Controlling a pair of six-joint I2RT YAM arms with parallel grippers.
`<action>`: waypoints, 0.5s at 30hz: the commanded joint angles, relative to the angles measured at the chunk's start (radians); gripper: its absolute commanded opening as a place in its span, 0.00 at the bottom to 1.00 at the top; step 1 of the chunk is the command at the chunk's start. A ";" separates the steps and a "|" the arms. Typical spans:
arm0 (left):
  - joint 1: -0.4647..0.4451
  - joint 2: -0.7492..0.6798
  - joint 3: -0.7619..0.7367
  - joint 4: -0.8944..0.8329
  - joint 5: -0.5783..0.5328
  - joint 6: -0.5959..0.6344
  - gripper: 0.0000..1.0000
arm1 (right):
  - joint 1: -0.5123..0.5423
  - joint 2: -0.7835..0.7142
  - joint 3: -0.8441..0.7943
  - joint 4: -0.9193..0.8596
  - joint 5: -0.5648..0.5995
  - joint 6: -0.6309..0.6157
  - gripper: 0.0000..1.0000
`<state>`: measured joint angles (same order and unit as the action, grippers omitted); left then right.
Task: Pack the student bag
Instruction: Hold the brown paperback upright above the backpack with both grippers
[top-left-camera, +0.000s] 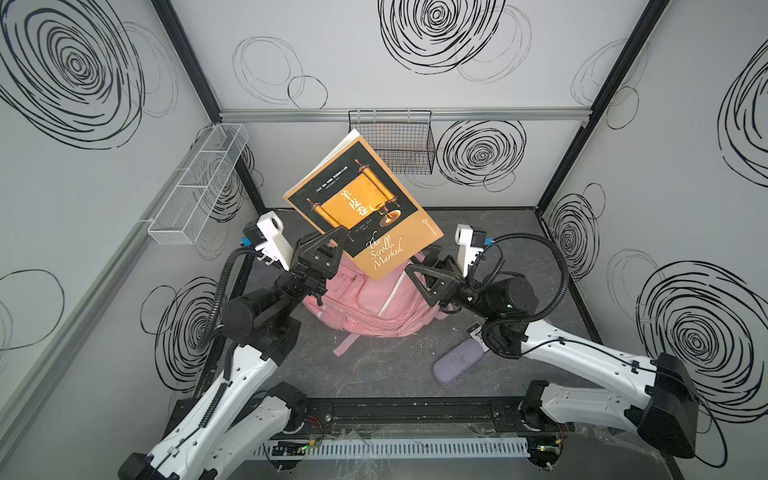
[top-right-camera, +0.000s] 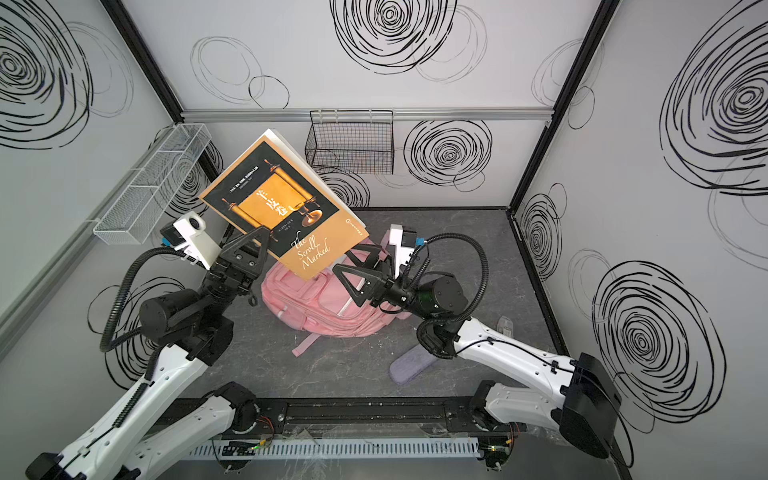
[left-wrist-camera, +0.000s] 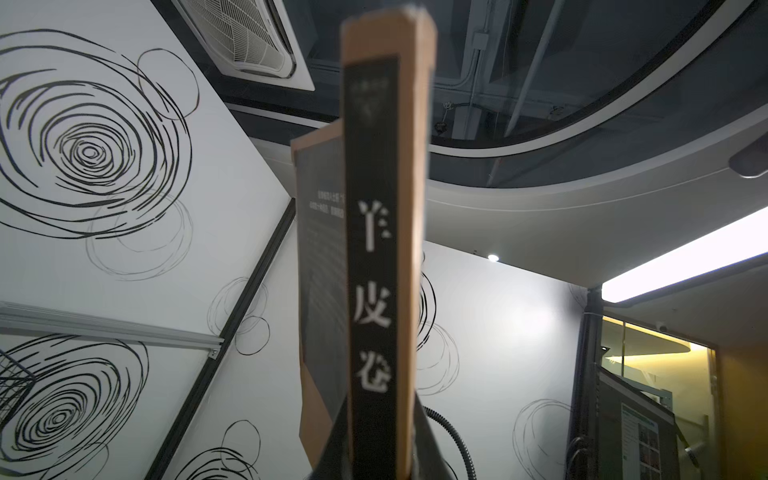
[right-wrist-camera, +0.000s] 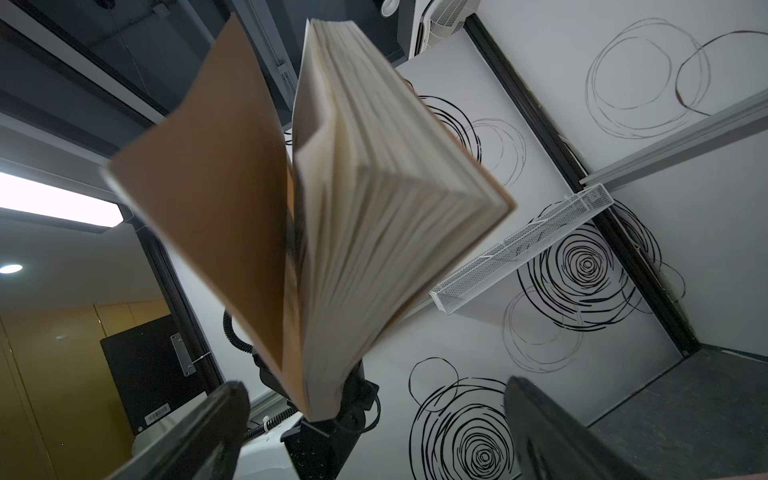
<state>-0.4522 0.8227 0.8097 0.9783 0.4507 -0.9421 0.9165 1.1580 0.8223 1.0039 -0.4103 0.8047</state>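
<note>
Student bag (top-left-camera: 365, 309) lies below left pincer (top-left-camera: 333, 237) clamping book (top-left-camera: 361, 199).

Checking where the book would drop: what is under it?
The pink bag lies on the table under the book, which the left gripper holds up. The bag's far end is covered by the book.

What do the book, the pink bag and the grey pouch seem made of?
The book: paper pages, bendy printed card cover. The student bag: soft pink fabric, creased and stitched. The grey pouch: probably matte textile; hard to tell.
</note>
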 joint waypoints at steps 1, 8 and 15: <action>-0.051 -0.026 -0.021 0.133 -0.083 0.087 0.00 | 0.008 -0.006 0.049 0.139 0.010 0.008 1.00; -0.145 -0.037 -0.095 0.157 -0.189 0.180 0.00 | 0.033 -0.001 0.058 0.234 0.025 0.003 0.97; -0.218 -0.040 -0.125 0.186 -0.286 0.225 0.00 | 0.056 0.000 0.039 0.286 0.059 -0.006 0.87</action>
<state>-0.6495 0.8021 0.6827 1.0302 0.2516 -0.7650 0.9581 1.1595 0.8513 1.1862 -0.3683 0.8047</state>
